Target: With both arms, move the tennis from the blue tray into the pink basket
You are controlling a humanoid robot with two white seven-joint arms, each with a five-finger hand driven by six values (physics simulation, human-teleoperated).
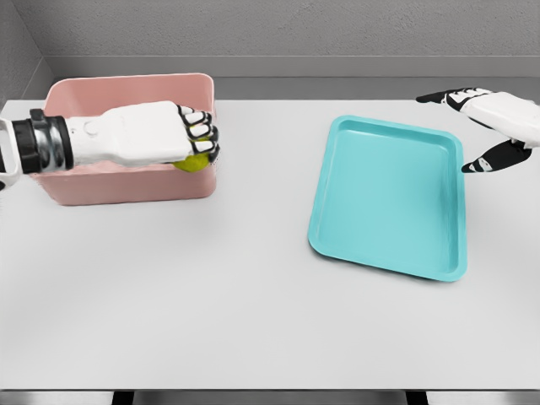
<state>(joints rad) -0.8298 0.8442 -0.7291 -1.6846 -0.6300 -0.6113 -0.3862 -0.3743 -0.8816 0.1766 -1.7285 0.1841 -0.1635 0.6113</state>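
My left hand reaches in from the left edge and hovers over the pink basket at the table's back left. Its fingers are curled around a yellow-green tennis ball, which shows only partly below the fingers, above the basket's right end. The blue tray lies right of centre and holds nothing. My right hand hangs beyond the tray's far right corner, its fingers spread and holding nothing.
The white table spreads out in front of the basket and tray. A grey wall runs behind its far edge.
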